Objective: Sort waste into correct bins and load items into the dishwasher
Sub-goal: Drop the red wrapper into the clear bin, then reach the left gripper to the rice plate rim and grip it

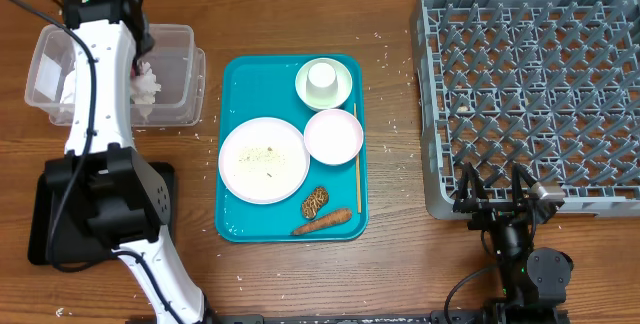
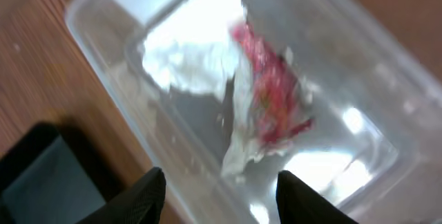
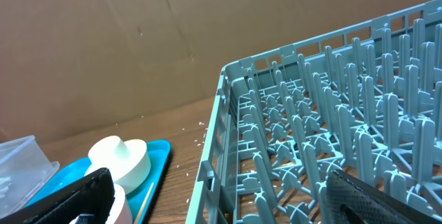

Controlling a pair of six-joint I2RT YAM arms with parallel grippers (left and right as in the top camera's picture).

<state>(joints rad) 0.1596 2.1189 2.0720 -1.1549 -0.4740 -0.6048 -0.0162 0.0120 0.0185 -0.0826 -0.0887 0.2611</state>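
- One grey dish rack (image 1: 530,84) sits at the right of the table. We see no dishes among its pegs, so we judge the loading not begun.
- One teal tray (image 1: 240,74) lies mid-table and serves as the carrier for the dishes and food scraps.
- One clear tub (image 1: 180,54) stands at the far left as a waste bin. One black tray (image 1: 45,219) lies nearer us, partly hidden under the left arm.
- Two grippers. The left gripper (image 2: 221,179) hangs over the tub with its fingers apart and nothing between them, which we read as a drop. The right gripper (image 1: 494,186) waits spread wide and empty at the rack's near edge, apart from the tray.
- Four white dishes rest on the teal tray: one large plate (image 1: 263,159), one bowl (image 1: 333,136) just beside it, one saucer (image 1: 302,89), and one cup (image 1: 322,77) on it.
- Two crumpled napkins lie inside the tub.
- One carrot stick (image 1: 322,223) lies at the teal tray's near edge.
- One red wrapper (image 2: 273,96) lies against one napkin in the tub.
- One biscuit (image 1: 315,201) lies just above the carrot stick.
- Loose rice (image 1: 262,154) dots the plate; the grains are too small for us to count.
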